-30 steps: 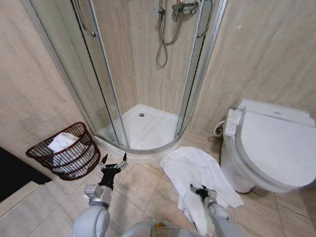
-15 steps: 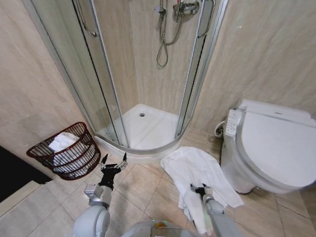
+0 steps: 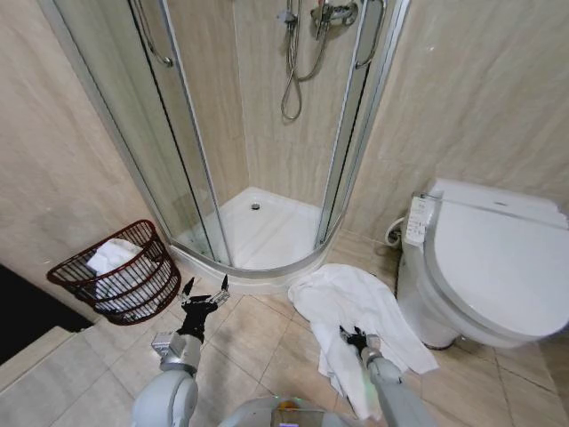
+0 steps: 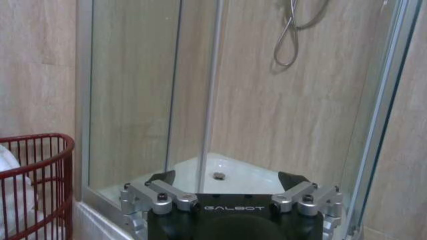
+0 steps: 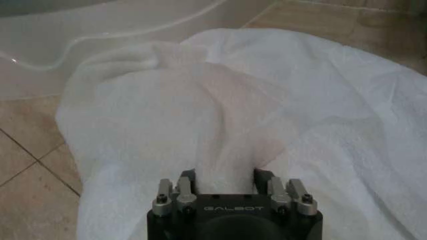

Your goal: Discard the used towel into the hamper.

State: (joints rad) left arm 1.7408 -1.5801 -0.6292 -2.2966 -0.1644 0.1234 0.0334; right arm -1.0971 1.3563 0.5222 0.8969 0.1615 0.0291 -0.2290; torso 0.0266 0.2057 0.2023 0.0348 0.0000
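Observation:
The used towel, white and crumpled, lies on the tiled floor between the shower and the toilet. My right gripper sits low on its near part; in the right wrist view a raised fold of the towel runs between the fingers, and the right gripper is closing on it. The hamper, a reddish-brown wire basket with white cloth inside, stands on the floor by the left wall. My left gripper hovers open just to the right of it, holding nothing. The hamper's rim also appears in the left wrist view, beside the left gripper.
A glass corner shower with a raised white tray stands straight ahead. A white toilet with its lid down fills the right side. Bare tiled floor lies between the hamper and the towel.
My right gripper has edged forward and slightly left on the towel, and the cloth has bunched up around it. The left arm and hamper have not moved.

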